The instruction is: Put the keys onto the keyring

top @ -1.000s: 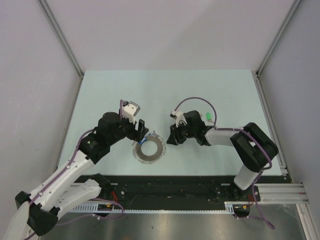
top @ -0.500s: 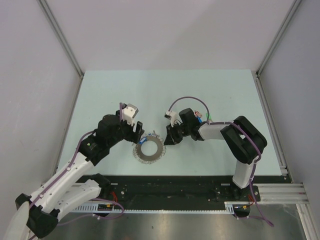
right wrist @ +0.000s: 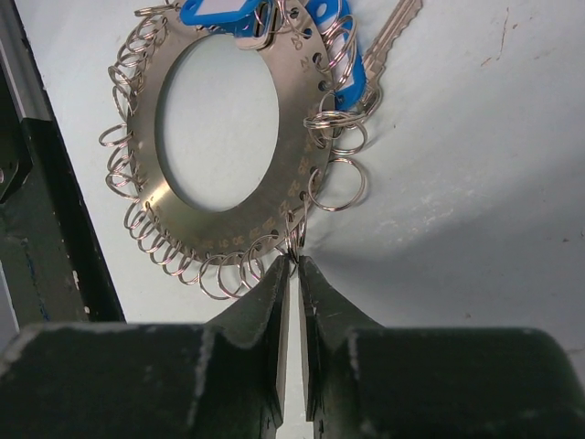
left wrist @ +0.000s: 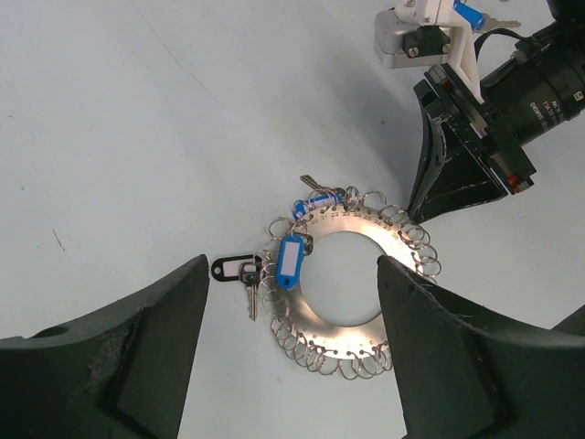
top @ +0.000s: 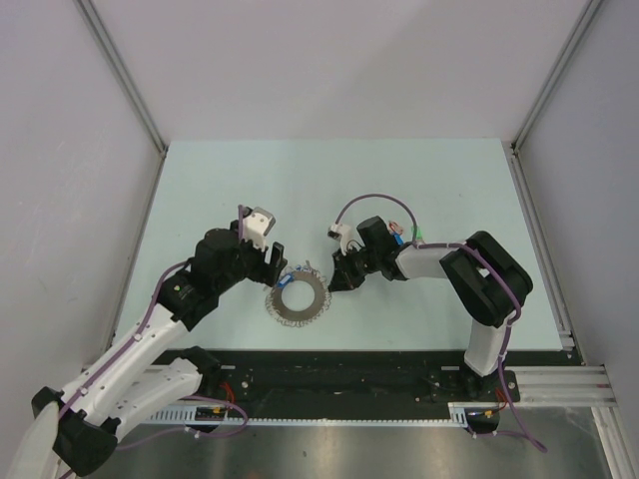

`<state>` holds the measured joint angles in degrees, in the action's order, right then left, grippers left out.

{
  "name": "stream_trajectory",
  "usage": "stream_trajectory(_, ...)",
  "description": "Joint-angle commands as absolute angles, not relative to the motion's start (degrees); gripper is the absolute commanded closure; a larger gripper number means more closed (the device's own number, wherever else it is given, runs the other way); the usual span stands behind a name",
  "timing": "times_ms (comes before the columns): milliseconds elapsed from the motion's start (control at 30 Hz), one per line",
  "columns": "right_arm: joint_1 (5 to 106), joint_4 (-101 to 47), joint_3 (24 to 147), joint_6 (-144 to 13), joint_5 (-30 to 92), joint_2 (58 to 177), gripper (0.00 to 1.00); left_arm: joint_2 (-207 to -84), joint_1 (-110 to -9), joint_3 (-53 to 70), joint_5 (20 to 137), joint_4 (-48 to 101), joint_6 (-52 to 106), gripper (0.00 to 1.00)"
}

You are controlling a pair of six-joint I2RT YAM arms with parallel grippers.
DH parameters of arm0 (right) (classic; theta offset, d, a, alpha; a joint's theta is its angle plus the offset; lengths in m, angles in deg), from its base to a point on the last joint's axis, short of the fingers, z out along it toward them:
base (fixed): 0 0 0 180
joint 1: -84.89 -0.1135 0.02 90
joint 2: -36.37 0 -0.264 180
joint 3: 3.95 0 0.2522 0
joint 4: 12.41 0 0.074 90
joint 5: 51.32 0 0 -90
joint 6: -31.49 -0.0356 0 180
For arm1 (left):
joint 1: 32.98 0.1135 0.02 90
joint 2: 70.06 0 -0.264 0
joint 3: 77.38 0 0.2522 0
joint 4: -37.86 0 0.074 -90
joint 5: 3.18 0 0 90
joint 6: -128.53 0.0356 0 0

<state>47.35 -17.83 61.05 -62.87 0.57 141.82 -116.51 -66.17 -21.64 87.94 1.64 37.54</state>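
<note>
The keyring is a flat metal disc rimmed with small wire loops, lying on the table between the arms. A blue-tagged key and a black-tagged key hang on its left loops, and another blue key sits on its far rim. My left gripper hovers open over the keyring, one finger on each side. My right gripper is at the keyring, shut on an upright loop at the rim. A loose blue key and a green key lie behind the right arm.
The pale green table is walled by white panels with metal posts at left and right. The black base rail runs along the near edge. The right arm's wrist and camera mount sit close beside the keyring's far right side.
The right gripper slid left to the keyring's right rim and its jaws closed onto a wire loop. The left gripper stayed open and barely moved.
</note>
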Motion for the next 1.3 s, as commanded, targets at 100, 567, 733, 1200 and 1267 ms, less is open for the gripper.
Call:
stream_trajectory(100,46.4,-18.7,64.1,-61.1,-1.5,143.2,0.91,-116.3,-65.3,-21.8,85.7,2.5,38.3,0.21)
stream_trajectory(567,43.8,-23.1,64.2,-57.2,7.5,138.9,1.0,-115.4,-64.9,-22.3,84.7,3.1,37.8,0.21)
stream_trajectory(733,43.5,-22.8,64.2,-57.3,7.7,139.5,1.0,-115.1,-64.7,-22.4,84.4,3.2,37.8,0.21)
stream_trajectory(1200,42.4,-22.2,65.1,-57.4,8.3,139.7,0.89,-115.1,-64.6,-22.6,83.7,3.3,37.7,0.21)
stream_trajectory(1267,42.4,-22.3,65.4,-57.4,8.2,139.9,0.87,-115.1,-64.6,-22.5,83.7,3.3,37.7,0.21)
